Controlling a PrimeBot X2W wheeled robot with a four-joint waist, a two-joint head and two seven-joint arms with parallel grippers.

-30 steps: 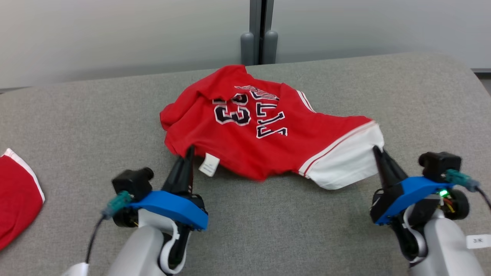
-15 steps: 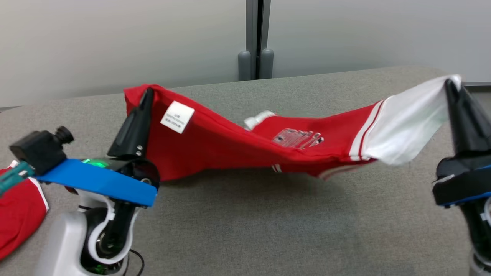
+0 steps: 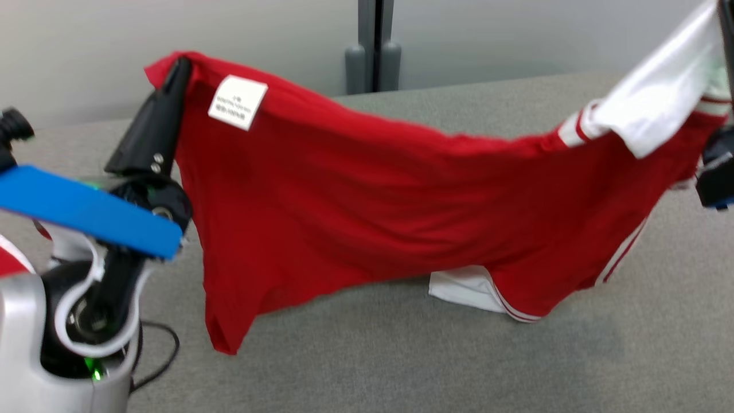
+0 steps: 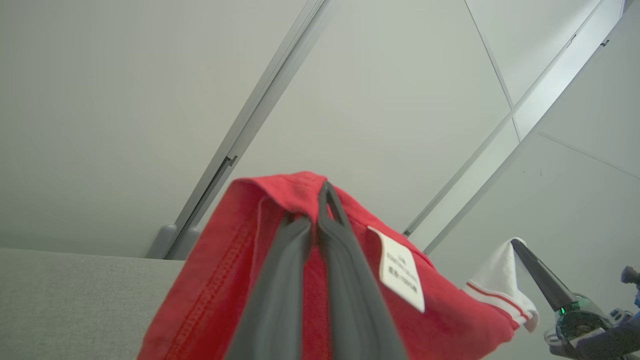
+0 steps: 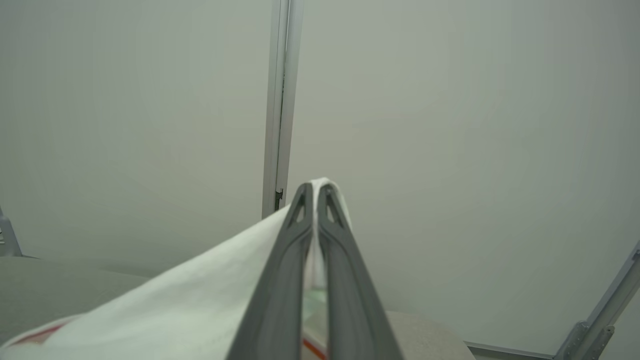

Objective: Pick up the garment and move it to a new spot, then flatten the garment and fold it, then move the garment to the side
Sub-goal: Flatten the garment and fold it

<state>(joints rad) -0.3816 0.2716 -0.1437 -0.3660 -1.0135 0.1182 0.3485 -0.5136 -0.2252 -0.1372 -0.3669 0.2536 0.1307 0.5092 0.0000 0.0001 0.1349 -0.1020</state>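
Both arms are up and spread wide, the left gripper at the near left with fingers slanting up and away, the right gripper out at the right, each pinched tight on the garment.

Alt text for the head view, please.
A red garment hangs stretched between two grippers over a grey table. The left gripper pinches its red edge beside a white label; the right gripper pinches its white part at far right.
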